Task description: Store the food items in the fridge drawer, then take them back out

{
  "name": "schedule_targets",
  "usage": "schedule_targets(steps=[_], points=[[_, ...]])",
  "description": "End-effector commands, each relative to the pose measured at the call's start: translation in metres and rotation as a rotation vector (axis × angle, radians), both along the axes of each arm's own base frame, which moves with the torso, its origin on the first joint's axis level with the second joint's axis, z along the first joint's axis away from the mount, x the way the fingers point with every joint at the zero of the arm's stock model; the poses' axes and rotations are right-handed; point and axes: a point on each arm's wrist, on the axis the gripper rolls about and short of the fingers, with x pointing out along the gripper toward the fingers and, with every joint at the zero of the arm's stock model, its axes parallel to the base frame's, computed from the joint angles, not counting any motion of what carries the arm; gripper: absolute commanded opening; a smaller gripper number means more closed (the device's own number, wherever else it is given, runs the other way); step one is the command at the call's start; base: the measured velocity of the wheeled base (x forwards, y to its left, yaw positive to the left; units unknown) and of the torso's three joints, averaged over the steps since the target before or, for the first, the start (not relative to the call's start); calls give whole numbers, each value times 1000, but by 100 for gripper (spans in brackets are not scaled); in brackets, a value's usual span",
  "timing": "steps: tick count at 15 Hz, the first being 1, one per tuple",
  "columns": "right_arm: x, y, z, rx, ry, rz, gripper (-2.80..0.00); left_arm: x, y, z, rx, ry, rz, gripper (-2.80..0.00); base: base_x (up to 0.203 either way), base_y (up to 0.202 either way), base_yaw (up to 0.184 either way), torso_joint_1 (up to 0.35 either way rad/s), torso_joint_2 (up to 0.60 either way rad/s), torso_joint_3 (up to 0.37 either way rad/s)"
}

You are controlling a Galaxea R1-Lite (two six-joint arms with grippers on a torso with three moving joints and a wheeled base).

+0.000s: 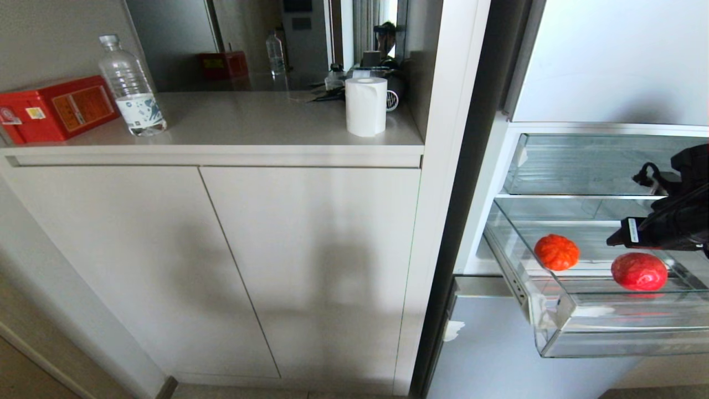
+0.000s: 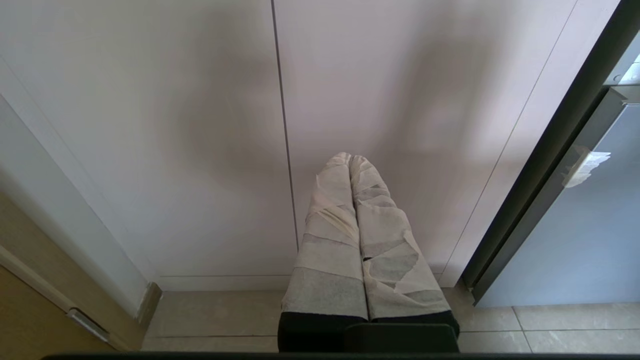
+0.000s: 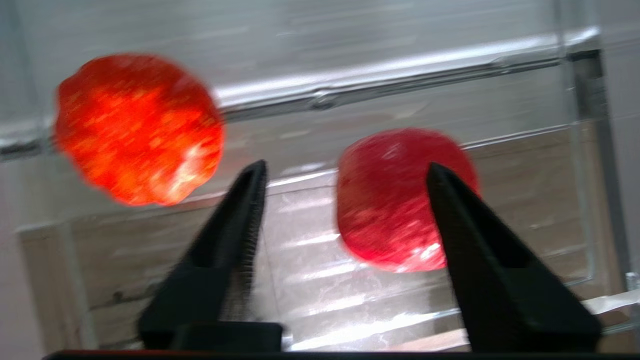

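Drawer (image 1: 559,327) stood pulled out at the right of the scene, and both food items lay on its ribbed floor: the pumpkin (image 1: 556,251) to the left, the red ball (image 1: 639,271) to the right and nearer the front lip. Your right claw (image 3: 345,175) hung just above the red ball with its fingers spread wide and gripping nothing; the wrist view showed one finger (image 3: 452,210) overlapping the ball's edge, the other (image 3: 247,200) in the gap between the two items. Whether that finger touched the ball, you could not tell. A round toy on a slick ribbed floor would likely roll if a fingertip clipped it, and it could run toward the pumpkin or the lip. Closing off-centre could squeeze it out sideways. Your left claw (image 2: 350,162) was parked, pressed together, low by the cupboard doors (image 2: 200,125).
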Motion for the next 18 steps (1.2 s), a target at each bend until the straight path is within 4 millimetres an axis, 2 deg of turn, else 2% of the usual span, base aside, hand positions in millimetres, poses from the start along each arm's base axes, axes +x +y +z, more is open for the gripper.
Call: schedule_targets(steps=[1,8,11,18], points=[[7,-11,-5,-14,10,-30,0,0,0,0,-1,0,1,-280,0,0,0,0,0,0],[7,-18,-15,-32,50,-59,0,0,0,0,0,0,0,-280,0,0,0,0,0,0],[12,-21,-31,-20,91,-65,0,0,0,0,0,1,0,-280,0,0,0,0,0,0],[17,-23,-50,-2,140,-65,0,0,0,0,0,1,1,-280,0,0,0,0,0,0]])
